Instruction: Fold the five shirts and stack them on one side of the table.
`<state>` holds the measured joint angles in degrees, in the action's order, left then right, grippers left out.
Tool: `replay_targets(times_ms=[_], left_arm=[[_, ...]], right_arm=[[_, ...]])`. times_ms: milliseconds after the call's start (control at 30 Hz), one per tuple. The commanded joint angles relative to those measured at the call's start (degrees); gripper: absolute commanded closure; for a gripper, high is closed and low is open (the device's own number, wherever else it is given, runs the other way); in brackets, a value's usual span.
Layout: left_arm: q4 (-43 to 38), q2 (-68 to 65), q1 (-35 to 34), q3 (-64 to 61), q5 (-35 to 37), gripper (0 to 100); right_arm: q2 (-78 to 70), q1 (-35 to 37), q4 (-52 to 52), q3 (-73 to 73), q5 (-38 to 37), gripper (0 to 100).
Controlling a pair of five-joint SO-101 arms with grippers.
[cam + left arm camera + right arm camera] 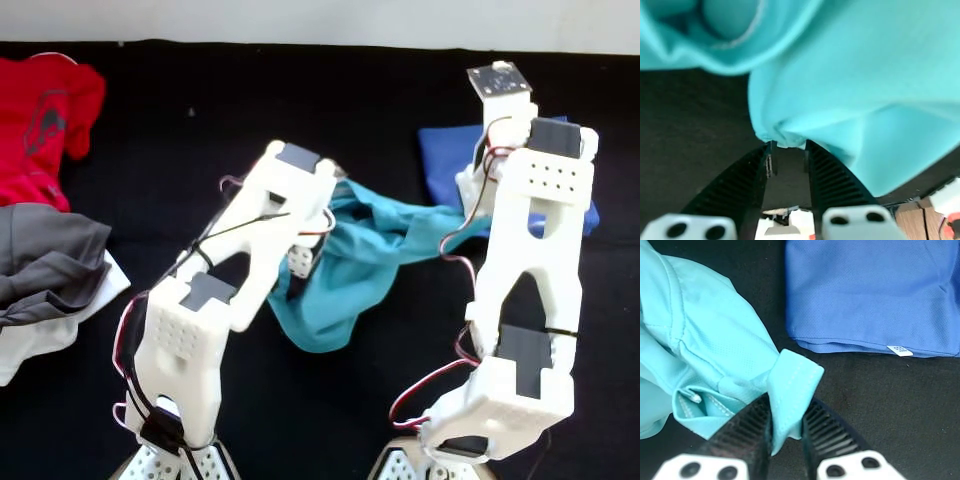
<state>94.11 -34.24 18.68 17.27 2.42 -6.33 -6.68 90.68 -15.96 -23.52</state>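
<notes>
We pinch the crumpled teal fabric shirt [340,290] with right gripper [787,410], near a folded blue shirt [870,295].

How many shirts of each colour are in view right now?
red shirt: 1
grey shirt: 1
white shirt: 1
teal shirt: 1
blue shirt: 1
Total: 5
</notes>
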Motion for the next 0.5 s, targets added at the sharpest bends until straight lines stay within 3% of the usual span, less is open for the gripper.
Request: replay_targets(times_ms=[0,267,467], left_arm=[[-1.8,3.3,-1.1,0.2,0.4,89],[-6.7,0.4,-7.7,0.3,0.3,89],[-8.0,-7.6,-6.8,0.7,0.4,89]], right_arm=[[3.1,0.0,-0.7,-0.6,-0.6,99.2],[3.1,0.0,-0.7,-0.6,-0.6,99.2],[3.1,0.0,-0.7,-0.6,-0.6,99.2]])
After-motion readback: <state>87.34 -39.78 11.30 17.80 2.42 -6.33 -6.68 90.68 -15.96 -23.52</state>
